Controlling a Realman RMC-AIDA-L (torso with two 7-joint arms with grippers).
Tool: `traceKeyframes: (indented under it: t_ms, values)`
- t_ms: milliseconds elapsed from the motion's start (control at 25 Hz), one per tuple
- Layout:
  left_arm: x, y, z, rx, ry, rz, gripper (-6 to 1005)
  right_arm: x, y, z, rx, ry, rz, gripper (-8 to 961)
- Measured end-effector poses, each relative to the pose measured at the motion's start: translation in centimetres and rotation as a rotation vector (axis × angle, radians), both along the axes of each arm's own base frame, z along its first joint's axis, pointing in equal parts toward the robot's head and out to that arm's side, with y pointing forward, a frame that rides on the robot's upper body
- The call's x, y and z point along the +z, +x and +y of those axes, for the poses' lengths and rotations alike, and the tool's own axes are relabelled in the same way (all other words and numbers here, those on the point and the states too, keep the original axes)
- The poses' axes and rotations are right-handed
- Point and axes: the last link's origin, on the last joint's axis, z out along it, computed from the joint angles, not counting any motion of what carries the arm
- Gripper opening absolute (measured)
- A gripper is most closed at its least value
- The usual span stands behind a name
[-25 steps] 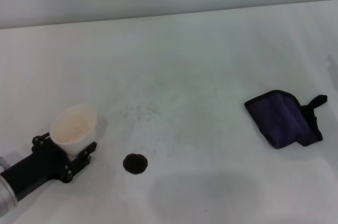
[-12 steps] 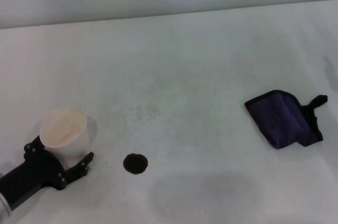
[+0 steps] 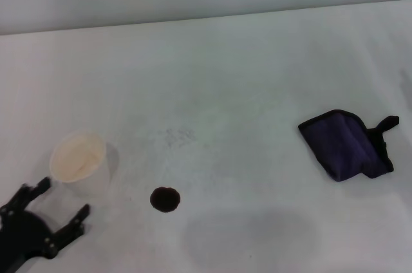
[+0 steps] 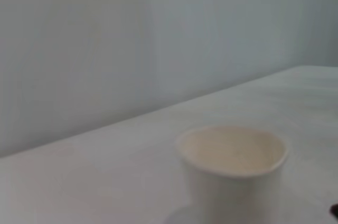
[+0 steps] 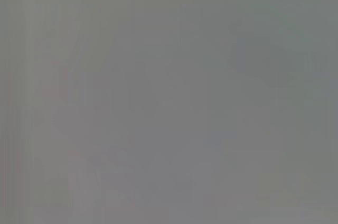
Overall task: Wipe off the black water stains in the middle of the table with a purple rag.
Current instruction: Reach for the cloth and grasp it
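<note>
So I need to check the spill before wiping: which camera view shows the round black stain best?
The head view: the small round black water stain lies whole and unobstructed on the white table, between the white paper cup and the folded purple rag. The left wrist view catches only a dark sliver at its edge; the right wrist view shows nothing of it.

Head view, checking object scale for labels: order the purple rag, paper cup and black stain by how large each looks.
Largest to smallest:
1. purple rag
2. paper cup
3. black stain
</note>
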Motion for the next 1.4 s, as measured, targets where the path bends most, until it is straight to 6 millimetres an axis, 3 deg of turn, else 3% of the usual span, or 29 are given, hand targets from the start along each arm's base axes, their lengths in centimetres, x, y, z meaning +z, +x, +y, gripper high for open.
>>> traceKeyframes:
  t_ms: [160, 360, 600, 880, 1000, 1120, 1400]
  values:
    - [0.9, -1.2, -1.4, 0.081, 0.075, -0.016, 892, 0.9, 0.1, 0.2, 0.005, -0.029, 0.115, 438]
    - [2.6, -1.7, -1.7, 0.122, 0.192, -0.056, 892, 3.3, 0.2, 1.3, -0.041, -0.180, 0.328, 438]
    - [4.9, -2.0, -1.2, 0.156, 0.348, -0.115, 891, 5.8, -3.3, 3.8, -0.075, -0.465, 0.407, 438]
    - [6.5, -0.9, 0.0, 0.099, 0.443, -0.171, 889, 6.6, -9.2, 6.7, -0.342, -0.781, 0.134, 438]
    - [7.1, -0.6, 0.5, 0.078, 0.479, -0.185, 889, 5.8, -11.5, 7.5, -0.469, -0.877, -0.021, 438]
    - [7.7, -0.3, 0.9, 0.051, 0.514, -0.189, 888, 3.3, -12.9, 7.9, -0.556, -0.992, -0.136, 438]
    - [8.4, 0.0, 1.7, 0.027, 0.554, -0.180, 888, -1.2, -14.8, 7.9, -0.690, -1.073, -0.219, 450]
